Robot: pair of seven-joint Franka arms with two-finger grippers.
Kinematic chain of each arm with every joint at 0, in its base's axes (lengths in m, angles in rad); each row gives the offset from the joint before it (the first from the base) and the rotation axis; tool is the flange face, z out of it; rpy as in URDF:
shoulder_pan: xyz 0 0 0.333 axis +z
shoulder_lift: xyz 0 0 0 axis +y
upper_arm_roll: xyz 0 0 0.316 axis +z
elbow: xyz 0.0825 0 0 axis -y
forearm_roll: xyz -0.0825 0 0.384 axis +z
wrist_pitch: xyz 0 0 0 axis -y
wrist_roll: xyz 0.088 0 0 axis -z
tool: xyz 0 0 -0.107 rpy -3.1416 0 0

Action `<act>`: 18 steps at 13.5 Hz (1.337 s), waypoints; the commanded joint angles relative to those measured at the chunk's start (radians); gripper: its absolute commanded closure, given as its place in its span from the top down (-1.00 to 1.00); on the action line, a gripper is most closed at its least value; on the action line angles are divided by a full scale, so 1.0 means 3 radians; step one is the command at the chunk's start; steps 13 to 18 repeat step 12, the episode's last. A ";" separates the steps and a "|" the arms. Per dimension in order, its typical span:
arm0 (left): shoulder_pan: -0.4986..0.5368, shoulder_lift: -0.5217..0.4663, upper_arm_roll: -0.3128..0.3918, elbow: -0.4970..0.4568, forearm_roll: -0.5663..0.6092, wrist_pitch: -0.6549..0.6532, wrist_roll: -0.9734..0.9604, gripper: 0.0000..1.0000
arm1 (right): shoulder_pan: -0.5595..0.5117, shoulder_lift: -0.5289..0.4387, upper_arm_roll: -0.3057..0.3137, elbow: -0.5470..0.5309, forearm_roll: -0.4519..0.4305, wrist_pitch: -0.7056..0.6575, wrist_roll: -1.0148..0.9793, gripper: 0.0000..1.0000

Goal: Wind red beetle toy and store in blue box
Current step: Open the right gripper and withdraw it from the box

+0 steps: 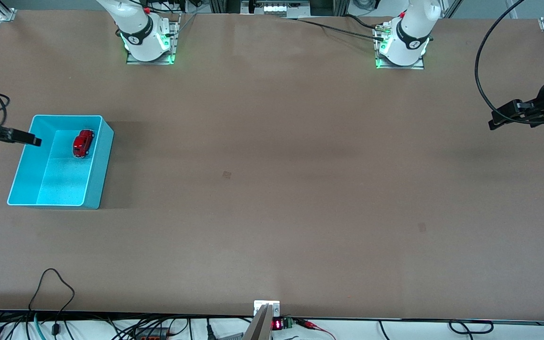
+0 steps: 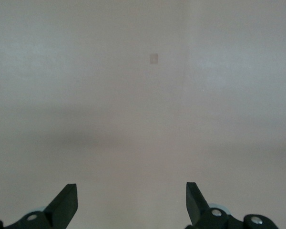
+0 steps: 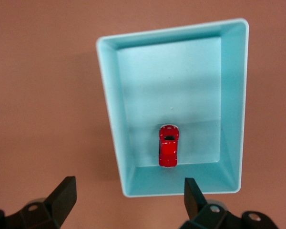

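Note:
The red beetle toy lies on the floor of the blue box, close to the wall nearest the robots' bases. In the right wrist view the toy rests just inside the blue box. My right gripper is open and empty, hovering over the box's rim at the table's end; its midpoint in the right wrist view is over the box's wall. My left gripper is open and empty, held over bare table at the left arm's end, as the left wrist view shows.
The box stands at the right arm's end of the brown table. Both arm bases stand along the edge farthest from the front camera. Loose cables and a small display run along the nearest edge. A black cable loops beside the left arm.

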 commanded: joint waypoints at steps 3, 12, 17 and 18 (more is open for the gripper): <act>0.0009 -0.0025 0.0005 0.0042 0.0036 0.0115 0.0041 1.00 | 0.0059 -0.0274 0.0259 0.0530 -0.0173 -0.0654 0.0085 1.00; 0.0045 -0.0173 -0.0025 -0.0147 0.0041 0.0141 0.0046 1.00 | 0.0161 -0.0397 0.0264 0.0608 -0.0122 -0.0849 0.0485 1.00; 0.0045 -0.0173 -0.0025 -0.0147 0.0041 0.0141 0.0046 1.00 | 0.0161 -0.0397 0.0264 0.0608 -0.0122 -0.0849 0.0485 1.00; 0.0045 -0.0173 -0.0025 -0.0147 0.0041 0.0141 0.0046 1.00 | 0.0161 -0.0397 0.0264 0.0608 -0.0122 -0.0849 0.0485 1.00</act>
